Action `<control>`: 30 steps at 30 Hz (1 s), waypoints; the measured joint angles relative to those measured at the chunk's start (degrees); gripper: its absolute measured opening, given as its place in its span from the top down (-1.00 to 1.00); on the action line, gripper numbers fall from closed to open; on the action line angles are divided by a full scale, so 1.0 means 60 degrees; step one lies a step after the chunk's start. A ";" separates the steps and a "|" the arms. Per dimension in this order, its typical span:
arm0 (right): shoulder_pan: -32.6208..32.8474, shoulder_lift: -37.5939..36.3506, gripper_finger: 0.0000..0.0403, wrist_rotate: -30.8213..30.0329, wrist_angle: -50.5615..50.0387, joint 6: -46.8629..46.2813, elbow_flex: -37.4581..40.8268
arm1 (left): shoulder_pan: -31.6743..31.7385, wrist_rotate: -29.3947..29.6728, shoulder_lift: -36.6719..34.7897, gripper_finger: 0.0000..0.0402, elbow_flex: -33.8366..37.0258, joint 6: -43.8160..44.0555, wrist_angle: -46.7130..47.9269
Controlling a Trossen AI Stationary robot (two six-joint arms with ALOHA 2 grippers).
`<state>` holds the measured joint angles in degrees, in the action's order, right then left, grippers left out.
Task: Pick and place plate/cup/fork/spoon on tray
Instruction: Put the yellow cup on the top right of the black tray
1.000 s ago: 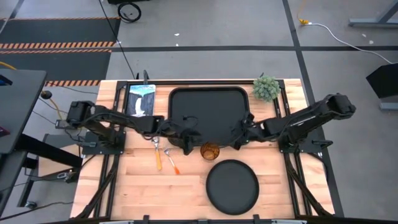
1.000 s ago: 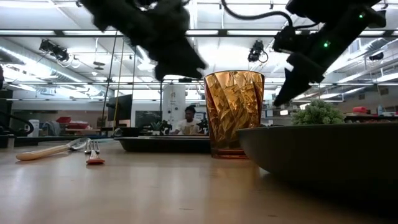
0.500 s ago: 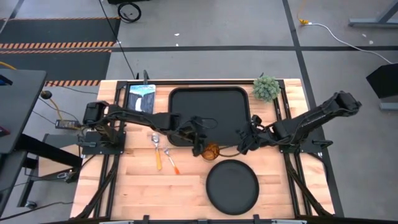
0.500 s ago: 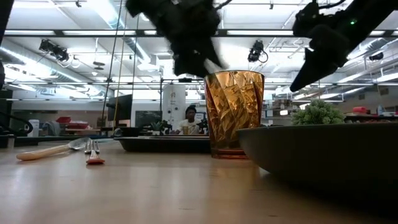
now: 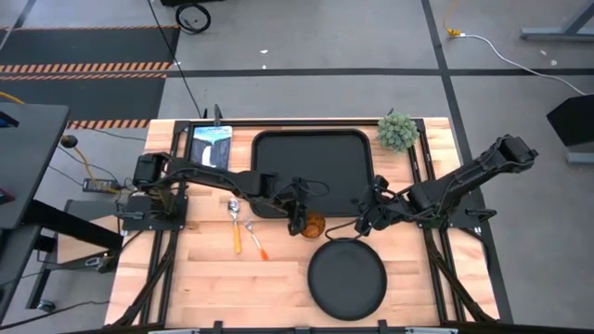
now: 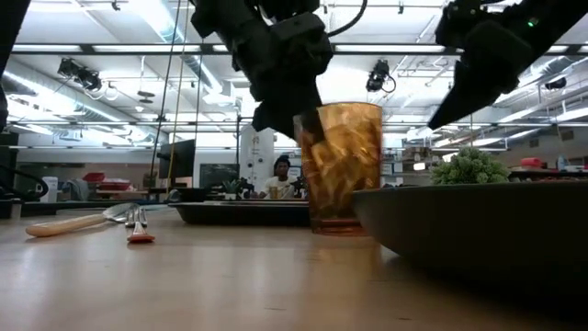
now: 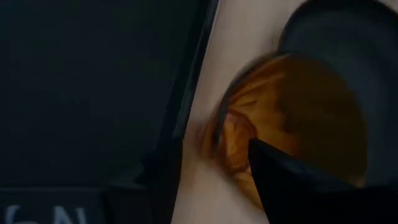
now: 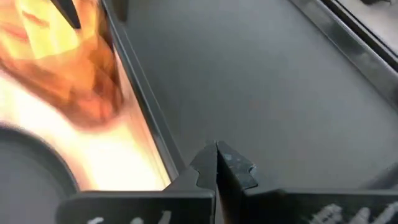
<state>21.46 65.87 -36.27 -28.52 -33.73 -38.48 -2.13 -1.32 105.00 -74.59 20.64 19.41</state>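
Since the earlier frames we log the left arm reaching further across the bench (image 5: pixel 278 278): its tool has come from the tray's near rim to the cup, and the right arm has drawn back a little toward the plate's far edge.

Largest first. We note the tray (image 5: pixel 311 158) lies bare at the bench's far middle, the natural destination, with nothing of the task on it yet. The plate (image 5: pixel 346 278) sits on the bench nearer than the tray, just beside the cup, untouched.

The cup (image 6: pixel 342 165) stands upright on the bench between tray and plate. The left tool (image 5: pixel 299 221) is at its rim, about half open; in the left wrist view one dark finger (image 7: pixel 292 180) reaches down inside the cup (image 7: pixel 292 118), which we read as one finger in and one out, set to pinch the wall. We judge that no grip is made yet. That hold suits a small tumbler too close to the plate for a side grasp.

The right tool (image 8: pixel 217 165) hangs over the tray's near right rim, fingers pressed together and empty, waiting.

The spoon (image 5: pixel 234 223) and fork (image 5: pixel 255 237) lie side by side on the bench, left of the cup and well apart from both tools.
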 joint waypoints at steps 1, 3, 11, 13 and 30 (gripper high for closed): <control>0.0010 -0.0079 0.98 0.0007 -0.0042 0.0117 0.0013 | 0.0004 0.0001 0.0063 0.08 -0.0049 -0.0002 -0.0202; 0.0011 -0.0212 0.98 0.0026 0.0054 0.0203 -0.0047 | 0.0007 -0.0035 0.0069 0.11 -0.0043 -0.0016 0.0141; 0.0011 -0.0883 0.98 0.0130 0.0155 0.0491 -0.0111 | 0.0007 -0.0074 0.0178 0.25 -0.0196 -0.0055 0.0175; 0.0014 -0.0962 0.97 0.0189 0.0096 0.0591 -0.0079 | 0.0007 -0.0074 0.0178 0.30 -0.0213 -0.0058 0.0183; -0.0011 -0.0995 0.96 0.0232 0.0119 0.0407 -0.0090 | -0.0061 0.0236 0.0167 0.91 -0.0244 -0.0568 0.0177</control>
<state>21.39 59.90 -34.87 -27.81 -31.29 -39.03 -2.50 0.10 106.00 -76.05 17.24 20.47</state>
